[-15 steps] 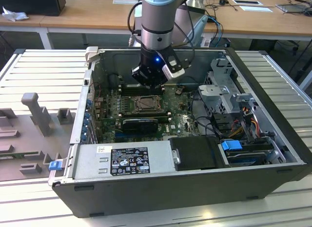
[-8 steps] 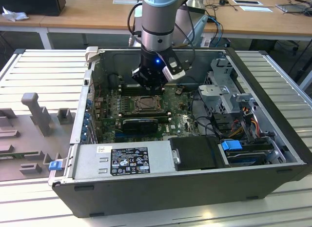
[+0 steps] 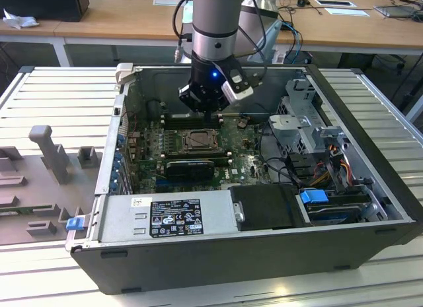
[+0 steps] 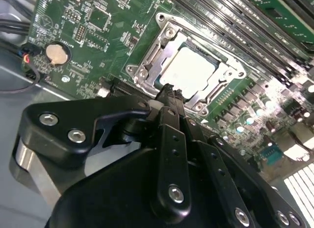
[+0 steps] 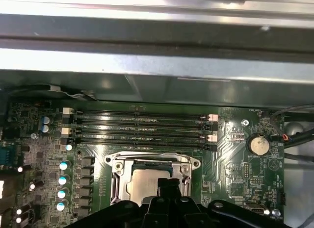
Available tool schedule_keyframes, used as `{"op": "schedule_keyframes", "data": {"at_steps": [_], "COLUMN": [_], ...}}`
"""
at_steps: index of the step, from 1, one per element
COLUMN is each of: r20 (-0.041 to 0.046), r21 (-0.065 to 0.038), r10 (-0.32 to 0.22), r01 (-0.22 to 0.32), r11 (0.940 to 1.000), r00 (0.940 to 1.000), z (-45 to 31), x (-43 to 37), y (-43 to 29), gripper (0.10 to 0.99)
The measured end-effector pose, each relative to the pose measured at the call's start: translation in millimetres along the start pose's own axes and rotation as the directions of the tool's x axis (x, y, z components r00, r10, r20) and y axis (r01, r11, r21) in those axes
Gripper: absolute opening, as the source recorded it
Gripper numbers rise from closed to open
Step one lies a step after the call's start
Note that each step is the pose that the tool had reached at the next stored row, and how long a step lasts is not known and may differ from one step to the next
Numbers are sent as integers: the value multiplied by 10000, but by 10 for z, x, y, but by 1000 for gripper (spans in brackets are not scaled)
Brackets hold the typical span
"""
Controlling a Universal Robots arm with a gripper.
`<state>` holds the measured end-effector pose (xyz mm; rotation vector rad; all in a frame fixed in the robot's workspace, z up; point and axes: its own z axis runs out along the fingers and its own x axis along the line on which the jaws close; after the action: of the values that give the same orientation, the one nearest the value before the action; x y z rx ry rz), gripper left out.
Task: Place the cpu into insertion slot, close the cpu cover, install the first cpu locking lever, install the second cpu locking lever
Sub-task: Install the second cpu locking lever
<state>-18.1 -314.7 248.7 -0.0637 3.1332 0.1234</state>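
A white and black label (image 3: 176, 217) sits on the grey power supply box (image 3: 165, 214) in the exterior view, crowded with print and small marks too fine to read; tiny white lettering dots the green motherboard (image 5: 235, 154) in both wrist views, illegible

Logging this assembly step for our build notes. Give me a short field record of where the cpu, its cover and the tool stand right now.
cpu: lying flat inside the insertion slot, pale top face up
cpu cover: down over the slot, framing the chip through its cut-out centre
tool: fingertips together, poised just above the cover's edge beside the chip; contact not certain
tool load: nothing held
surroundings: green motherboard inside the open computer case, black memory slots next to the slot
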Motion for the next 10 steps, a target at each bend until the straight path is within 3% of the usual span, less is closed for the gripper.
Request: {"op": "schedule_keyframes", "data": {"at_steps": [4,10], "r20": [0,0], "r21": [-1,-3], "r10": [-1,-1], "r01": [1,1], "r11": [10000,10000], "r00": [10000,10000], "z": [-23,-31], "x": [0,4], "y": [-15,-109], "gripper": [106,106]}}
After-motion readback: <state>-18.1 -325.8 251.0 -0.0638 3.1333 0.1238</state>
